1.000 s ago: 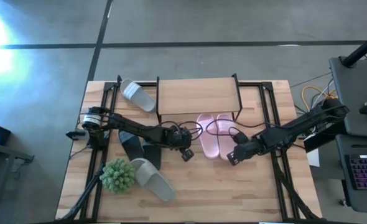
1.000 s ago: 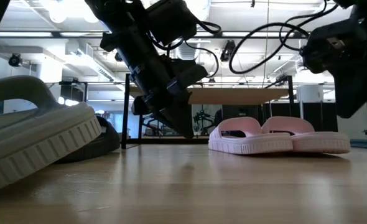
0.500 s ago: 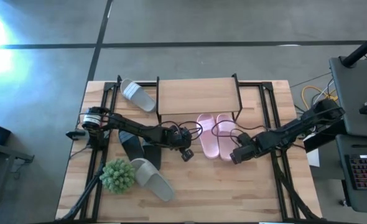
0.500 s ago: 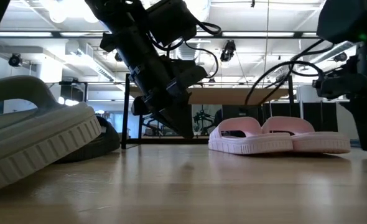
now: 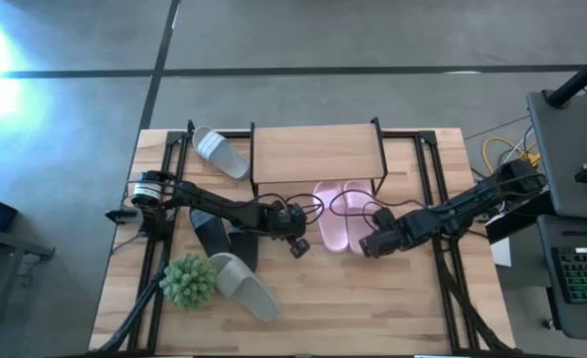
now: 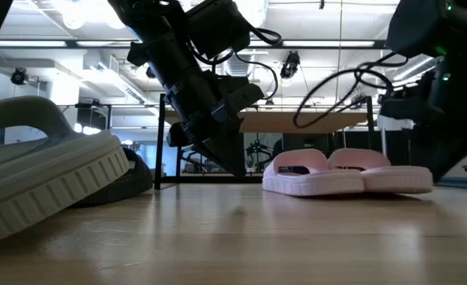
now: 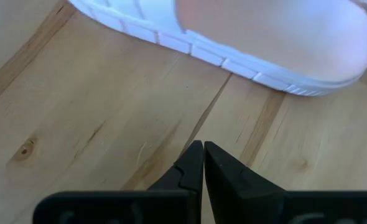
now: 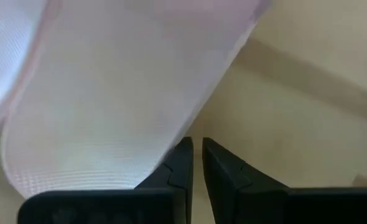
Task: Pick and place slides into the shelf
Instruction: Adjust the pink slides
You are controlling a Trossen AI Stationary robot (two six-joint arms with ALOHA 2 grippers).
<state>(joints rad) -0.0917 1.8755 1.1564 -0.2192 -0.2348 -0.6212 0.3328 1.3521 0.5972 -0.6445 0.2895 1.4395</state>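
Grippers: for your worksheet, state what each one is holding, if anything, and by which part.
Nothing is held. The left gripper is shut on nothing, beside the pink slides; the right gripper, nearly closed, sits against one slide's edge without clamping it.

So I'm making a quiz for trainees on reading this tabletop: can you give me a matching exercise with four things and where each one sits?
Things:
1. pink slides
2. green plant ball
3. lone pale slide
4. left gripper

Places:
A. by the shelf's left end, at the table's far edge
B. near the table's front left corner
C. side by side, toes under the shelf's front edge
D. shut, low over the bare wood just left of the pink pair

Pairs: 1-C, 2-B, 3-A, 4-D
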